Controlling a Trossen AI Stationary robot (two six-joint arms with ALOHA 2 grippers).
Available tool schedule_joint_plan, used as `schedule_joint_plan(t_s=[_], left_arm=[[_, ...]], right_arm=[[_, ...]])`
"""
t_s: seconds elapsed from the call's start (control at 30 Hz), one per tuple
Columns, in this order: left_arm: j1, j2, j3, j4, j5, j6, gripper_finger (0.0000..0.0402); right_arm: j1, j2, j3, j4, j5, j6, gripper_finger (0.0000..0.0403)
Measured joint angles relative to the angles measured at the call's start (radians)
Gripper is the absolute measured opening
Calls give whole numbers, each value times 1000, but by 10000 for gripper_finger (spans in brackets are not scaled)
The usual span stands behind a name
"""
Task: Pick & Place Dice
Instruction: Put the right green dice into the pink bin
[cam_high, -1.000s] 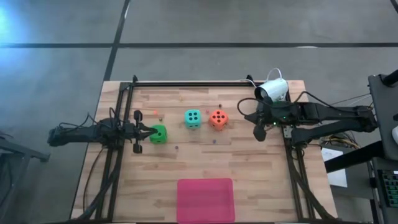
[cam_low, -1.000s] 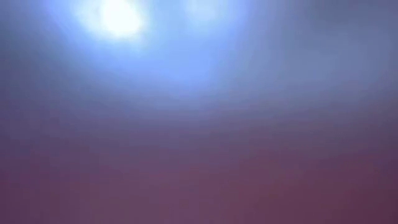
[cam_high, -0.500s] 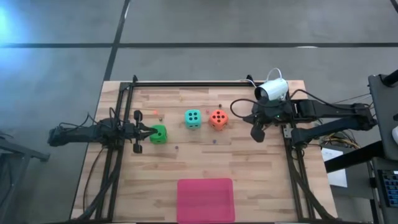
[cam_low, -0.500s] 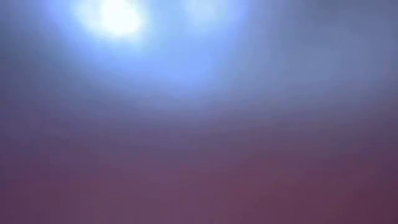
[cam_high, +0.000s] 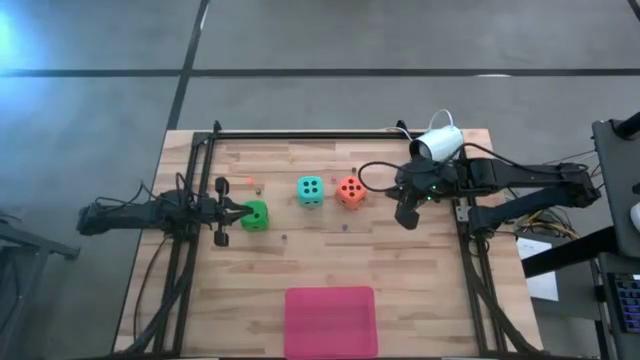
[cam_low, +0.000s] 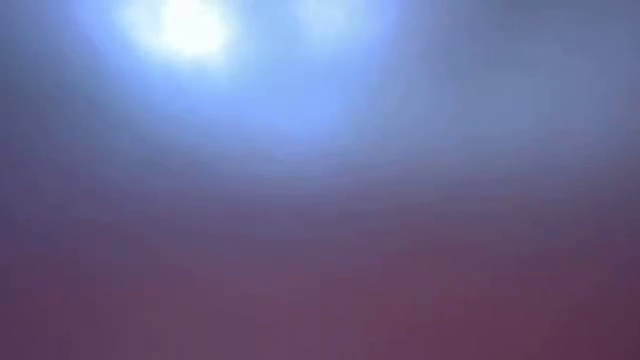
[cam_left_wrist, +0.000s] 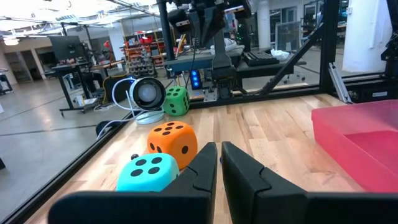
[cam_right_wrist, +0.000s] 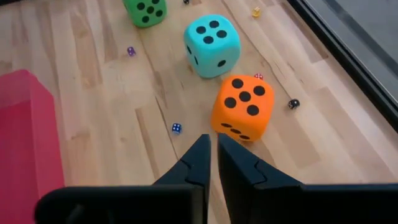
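In the high view the orange-red die (cam_high: 350, 190) and the teal die (cam_high: 310, 189) rest side by side on the wooden table, with a green die (cam_high: 256, 215) to their left. My right gripper (cam_high: 403, 217) is just starting to open and hovers just right of the orange-red die (cam_right_wrist: 243, 107), pointing at it. My left gripper (cam_high: 240, 213) is shut (cam_left_wrist: 219, 163) with its tip well above the green die. A second green die (cam_left_wrist: 176, 100) sits by a white camera at the table's right side; the right arm hides it from above. The low view shows only a blurred glow. My left gripper's tip overlaps the left side of the green die (cam_high: 249, 214) in the high view. Its own wrist view does not show that die below the fingers.
A pink tray (cam_high: 330, 320) lies at the table's near edge, with bare wood between it and the dice. Several tiny dice are scattered near the orange-red die, such as a blue one (cam_right_wrist: 176, 128) and a black one (cam_right_wrist: 293, 104). A black frame rail (cam_high: 300, 134) borders the far edge.
My right gripper has moved toward the table's left, nearing the orange-red die, and has just begun to open. The dice have not moved.
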Motion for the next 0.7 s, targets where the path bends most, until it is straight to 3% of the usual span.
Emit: schedule_joint_plan(t_s=[0.43, 0.7], left_arm=[[0, 0, 0, 0, 0, 0, 28], [0, 0, 0, 0, 0, 0, 28]], right_arm=[[0, 45, 17, -6, 1, 17, 142], [-18, 41, 56, -288, 52, 363, 172]])
